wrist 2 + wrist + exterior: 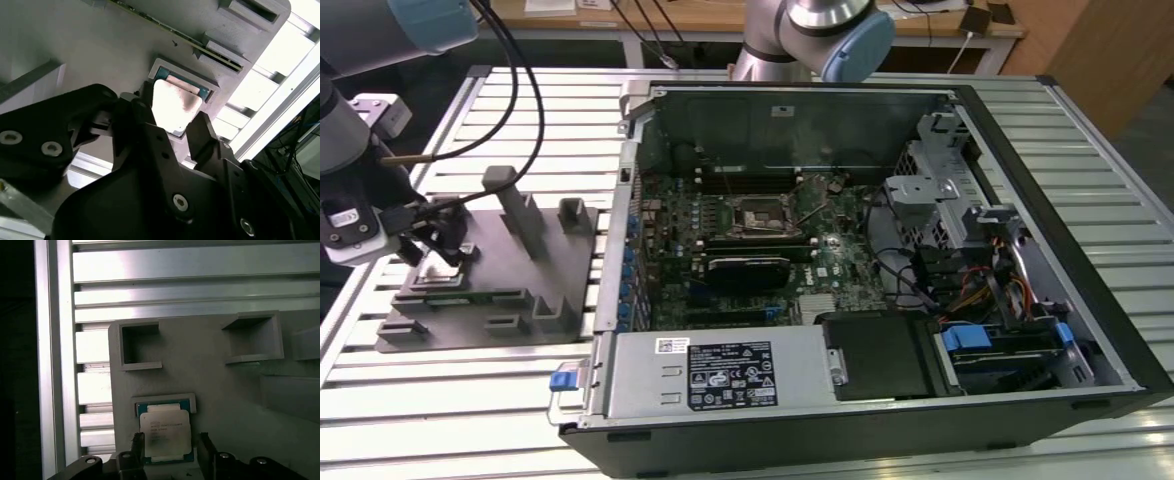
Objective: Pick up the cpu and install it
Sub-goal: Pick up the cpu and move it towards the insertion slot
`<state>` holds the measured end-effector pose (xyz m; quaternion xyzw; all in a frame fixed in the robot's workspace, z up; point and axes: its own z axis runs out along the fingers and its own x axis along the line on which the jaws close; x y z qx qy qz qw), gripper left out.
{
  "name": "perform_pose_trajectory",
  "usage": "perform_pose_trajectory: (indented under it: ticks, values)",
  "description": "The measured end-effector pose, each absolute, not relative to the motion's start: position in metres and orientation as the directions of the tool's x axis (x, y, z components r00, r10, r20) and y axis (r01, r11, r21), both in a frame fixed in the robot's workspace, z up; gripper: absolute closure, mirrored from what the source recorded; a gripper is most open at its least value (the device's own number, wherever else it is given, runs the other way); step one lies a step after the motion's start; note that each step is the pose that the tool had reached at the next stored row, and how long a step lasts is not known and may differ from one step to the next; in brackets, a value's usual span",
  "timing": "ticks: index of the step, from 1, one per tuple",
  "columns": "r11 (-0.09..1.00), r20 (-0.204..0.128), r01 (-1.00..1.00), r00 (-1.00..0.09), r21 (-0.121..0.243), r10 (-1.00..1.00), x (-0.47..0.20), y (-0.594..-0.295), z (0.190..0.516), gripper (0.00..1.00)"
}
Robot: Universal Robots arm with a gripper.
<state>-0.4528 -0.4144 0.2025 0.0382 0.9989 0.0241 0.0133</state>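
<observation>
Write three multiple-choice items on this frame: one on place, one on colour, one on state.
1. Where is the cpu?
A in the motherboard socket
B in a recess of the tray
C lifted clear of the tray

2. What colour is the tray?
A grey
B blue
C red

3. How does the gripper stand?
A shut on a cable
B open, fingers either side of the cpu
C shut above the case

Key:
1 B, the first wrist view shows it seated in the recess.
2 A, it is grey in all views.
3 B, both wrist views show a finger on each side.
</observation>
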Motion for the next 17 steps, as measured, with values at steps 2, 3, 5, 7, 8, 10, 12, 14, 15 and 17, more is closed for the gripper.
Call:
perform_pose_trajectory:
  ticks: [2,3,5,7,8,10,12,14,15,17]
  values:
    - [0.996,-0.025,0.076,-0.997,0.049,0.077,-0.4528,-0.4144,0.2024,0.42]
    - [0.996,-0.025,0.076,-0.997,0.049,0.077,-0.4528,-0.4144,0.2024,0.42]
    - [0.996,-0.025,0.076,-0.997,0.049,0.077,-0.4528,-0.4144,0.2023,0.35]
    - [0.996,-0.025,0.075,-0.997,0.049,0.076,-0.4528,-0.4144,0.2022,0.35]
    - [0.996,-0.025,0.072,-0.997,0.049,0.073,-0.4528,-0.4144,0.2019,0.35]
    - [0.997,-0.025,0.063,-0.998,0.049,0.064,-0.4528,-0.4144,0.2016,0.35]
    - [0.997,-0.025,0.062,-0.998,0.052,0.063,-0.4528,-0.4143,0.2010,0.35]
    - [0.997,-0.025,0.062,-0.998,0.053,0.063,-0.4529,-0.4143,0.2003,0.35]
    - [0.997,-0.025,0.062,-0.998,0.053,0.063,-0.4530,-0.4143,0.2001,0.35]
    - [0.997,-0.025,0.062,-0.998,0.053,0.063,-0.4534,-0.4143,0.1994,0.35]
